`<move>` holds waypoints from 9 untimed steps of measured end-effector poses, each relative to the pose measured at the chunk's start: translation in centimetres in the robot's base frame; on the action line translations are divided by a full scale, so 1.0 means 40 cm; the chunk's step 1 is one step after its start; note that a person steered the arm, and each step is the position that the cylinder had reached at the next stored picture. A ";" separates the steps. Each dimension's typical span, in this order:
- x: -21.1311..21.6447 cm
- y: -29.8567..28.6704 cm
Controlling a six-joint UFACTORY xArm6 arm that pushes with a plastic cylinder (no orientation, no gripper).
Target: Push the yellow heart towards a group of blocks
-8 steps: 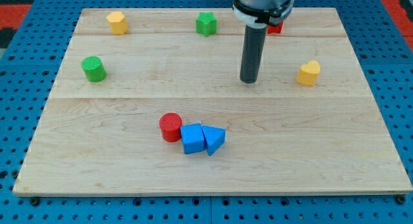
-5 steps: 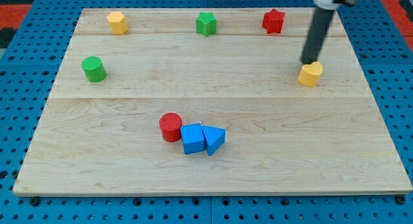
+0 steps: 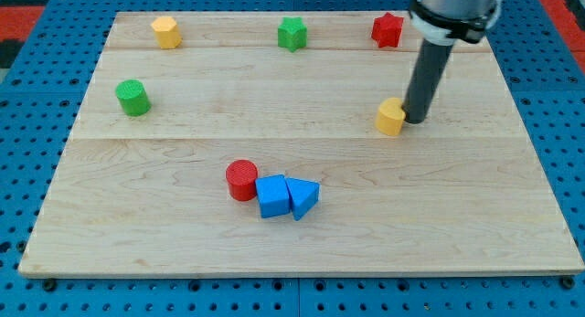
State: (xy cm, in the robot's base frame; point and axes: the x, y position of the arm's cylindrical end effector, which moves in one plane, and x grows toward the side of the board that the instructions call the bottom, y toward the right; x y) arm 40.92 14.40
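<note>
The yellow heart lies on the wooden board right of centre. My tip touches its right side. A group of blocks sits at the lower middle: a red cylinder, a blue cube and a blue triangle, all touching. The heart is up and to the right of that group, well apart from it.
A yellow hexagon block sits at the top left, a green star at the top middle, a red star at the top right, and a green cylinder at the left.
My tip swung from the board's middle to the heart's upper right, then moved level beside it. The yellow heart has slid left and slightly down.
</note>
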 end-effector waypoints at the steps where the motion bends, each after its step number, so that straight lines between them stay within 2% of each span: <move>1: -0.025 -0.054; 3: -0.006 -0.201; 4: 0.053 -0.238; 6: -0.017 -0.252; 8: 0.154 -0.293; 9: 0.144 -0.278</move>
State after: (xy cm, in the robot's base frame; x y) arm 46.69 3.30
